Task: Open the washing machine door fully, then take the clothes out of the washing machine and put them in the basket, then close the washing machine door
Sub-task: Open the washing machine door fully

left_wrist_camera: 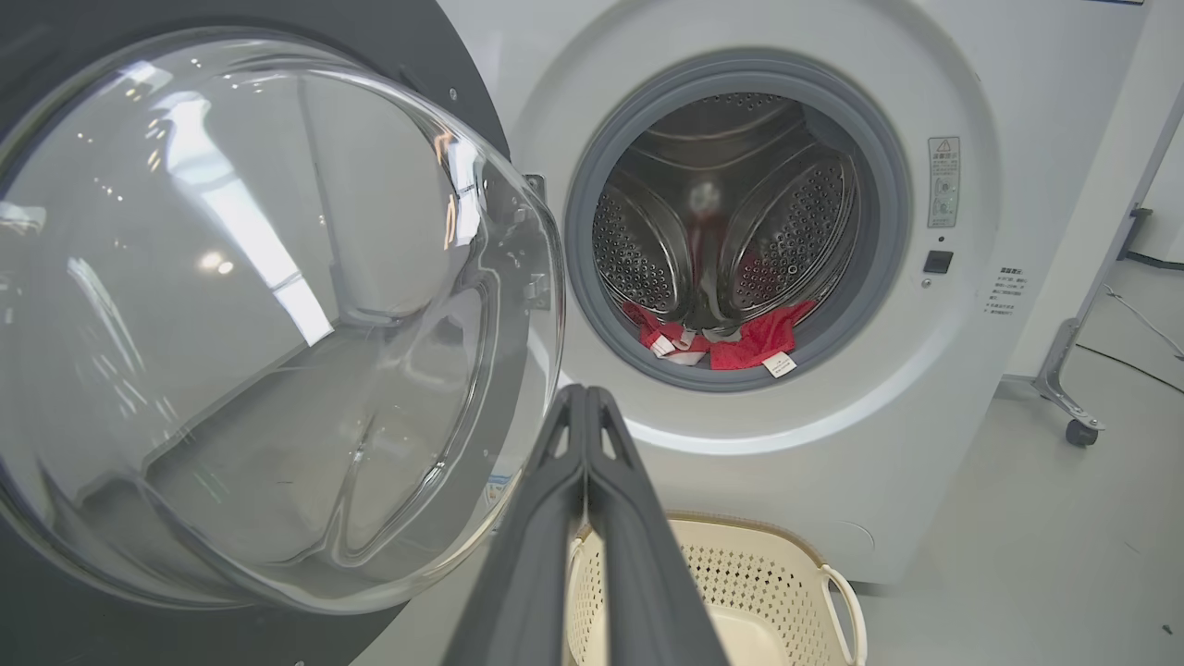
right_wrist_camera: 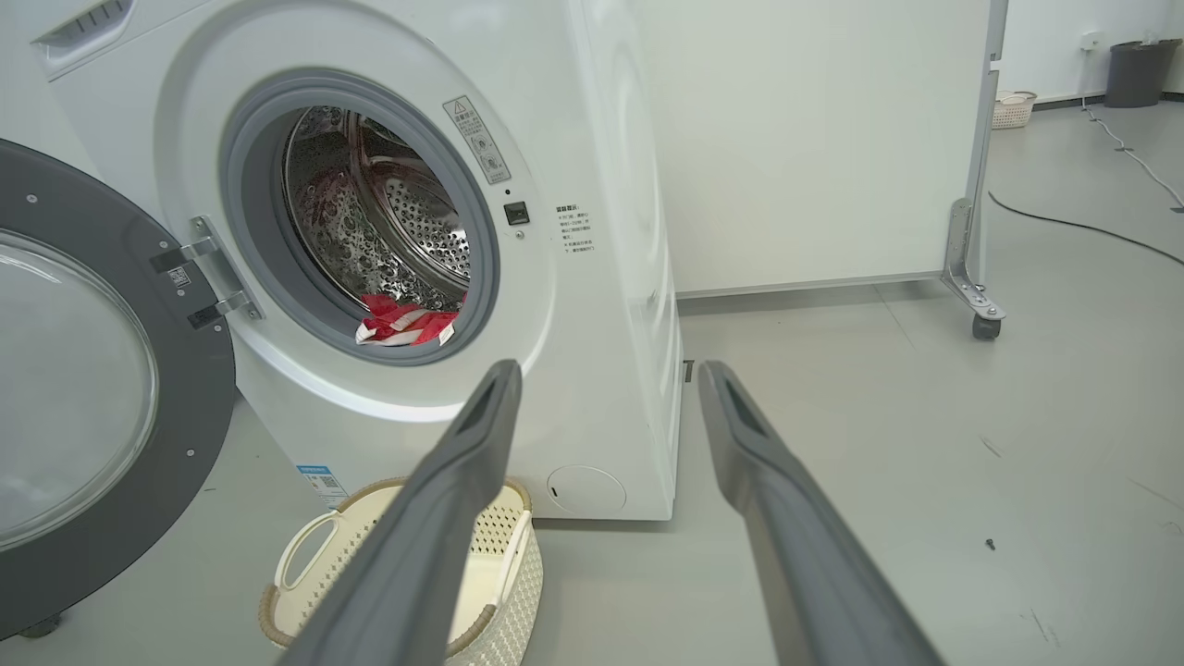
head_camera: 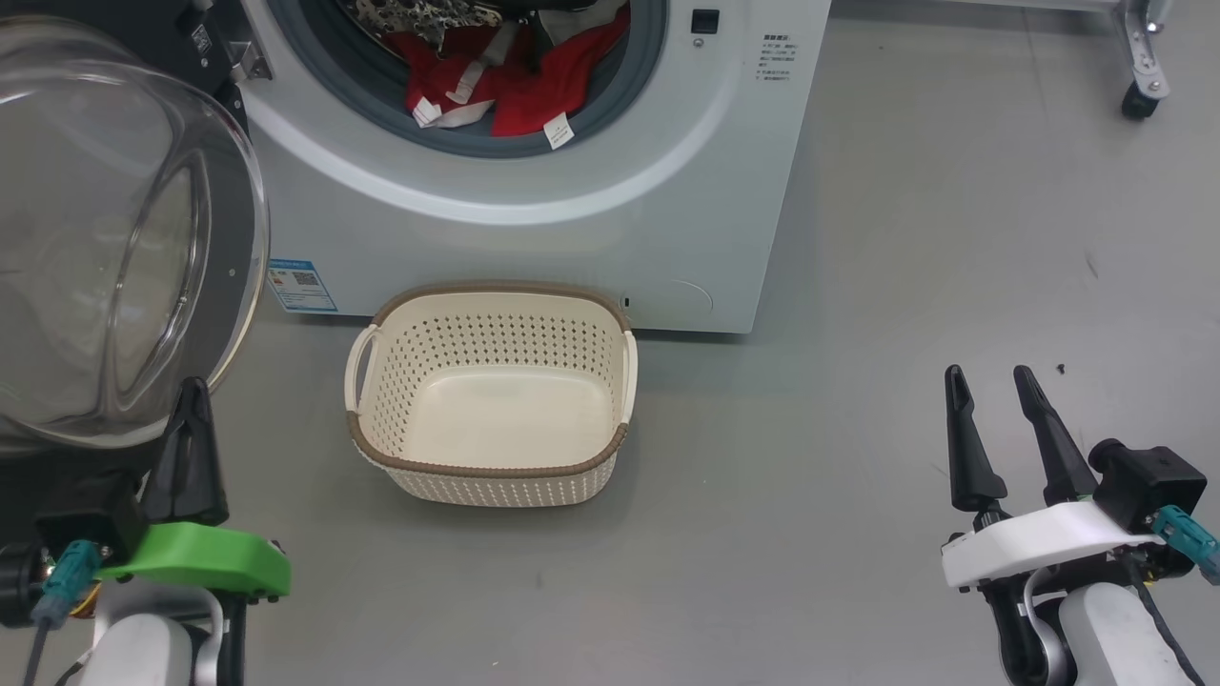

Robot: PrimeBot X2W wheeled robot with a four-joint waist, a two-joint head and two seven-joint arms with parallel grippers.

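The washing machine door (head_camera: 124, 238) stood wide open. Red clothes (head_camera: 515, 76) lay in the washing machine (head_camera: 572, 248) mouth, the basket (head_camera: 496, 288) below it empty. The left gripper (head_camera: 194, 391) was pinched shut on nothing, and the right gripper (head_camera: 989, 376) was spread wide, empty. Unloading and closing remained.

Setting: a lab or test room. The washer (right_wrist_camera: 610, 185) stands free on a bare grey floor (right_wrist_camera: 925, 444). Behind it is a white partition (right_wrist_camera: 814, 139) on a metal leg with a caster (right_wrist_camera: 986, 326). A loose cable (right_wrist_camera: 1082, 227) crosses the floor. A dark container, probably a bin (right_wrist_camera: 1130, 46), stands far off.
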